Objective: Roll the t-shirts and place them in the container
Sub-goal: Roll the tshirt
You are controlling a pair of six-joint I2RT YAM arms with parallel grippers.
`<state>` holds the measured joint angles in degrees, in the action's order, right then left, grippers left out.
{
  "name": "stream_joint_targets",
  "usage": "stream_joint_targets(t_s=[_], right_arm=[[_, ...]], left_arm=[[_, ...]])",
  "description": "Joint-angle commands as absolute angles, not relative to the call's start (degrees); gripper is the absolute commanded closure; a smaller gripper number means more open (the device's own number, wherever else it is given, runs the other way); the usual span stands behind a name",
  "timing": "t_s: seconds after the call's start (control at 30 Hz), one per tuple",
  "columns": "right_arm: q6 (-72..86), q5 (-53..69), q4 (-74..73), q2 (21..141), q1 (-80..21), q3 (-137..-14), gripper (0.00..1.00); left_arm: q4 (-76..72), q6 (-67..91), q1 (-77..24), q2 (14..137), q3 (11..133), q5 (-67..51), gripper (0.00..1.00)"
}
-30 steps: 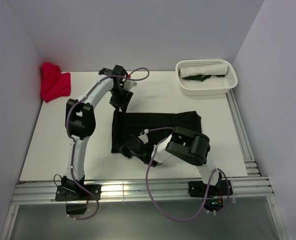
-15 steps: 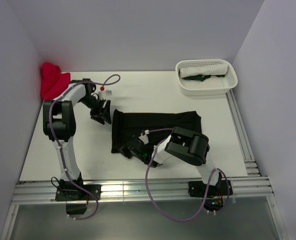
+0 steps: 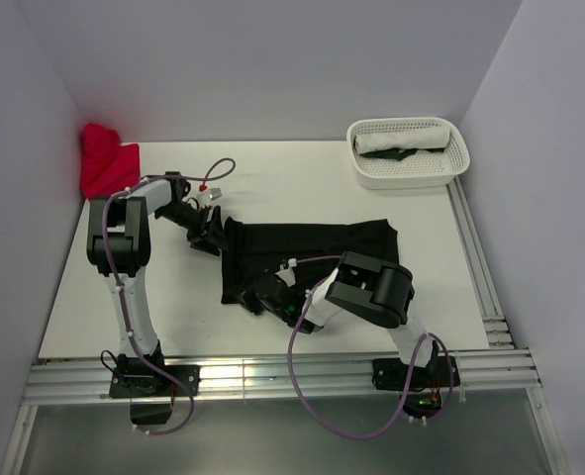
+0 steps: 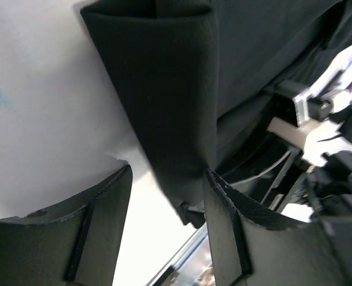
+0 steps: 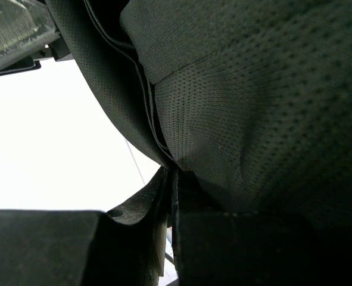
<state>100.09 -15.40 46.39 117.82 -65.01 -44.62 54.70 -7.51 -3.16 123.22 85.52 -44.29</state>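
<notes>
A black t-shirt (image 3: 317,252) lies folded flat in the middle of the table. My left gripper (image 3: 211,237) is low at its far left corner. In the left wrist view this gripper (image 4: 167,173) is open, and the folded black edge (image 4: 164,89) runs down between the fingers, close to the right finger (image 4: 235,220). My right gripper (image 3: 262,295) is at the near left corner. In the right wrist view it (image 5: 174,176) is shut on black t-shirt fabric (image 5: 253,89). A red t-shirt (image 3: 106,163) is heaped at the far left.
A white perforated basket (image 3: 450,163) stands at the far right, holding a rolled white t-shirt (image 3: 401,139) and a dark green one (image 3: 396,154). The side walls stand close on both sides. Metal rails (image 3: 272,376) run along the near edge.
My left arm swung from the shirt's far left corner out to the left, then came back down to that left edge. Its jaws stand a little wider. The right arm has not moved.
</notes>
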Motion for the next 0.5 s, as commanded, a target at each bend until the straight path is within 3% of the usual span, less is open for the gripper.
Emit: stream_joint_targets(t_s=[0.0,0.3,0.47], right_arm=[[100.7,-16.3,44.8,119.3,-65.3,-43.4,1.00],[100.5,-15.9,46.1,119.6,-65.0,-43.4,1.00],[100.1,-15.9,46.8,119.4,-64.8,-43.2,1.00]], left_arm=[[49.0,-5.3,-3.2,125.2,84.0,-45.3,0.43],[47.0,-2.7,-4.2,126.0,84.0,-45.8,0.53],[46.8,-1.3,-5.9,125.9,84.5,-44.2,0.80]])
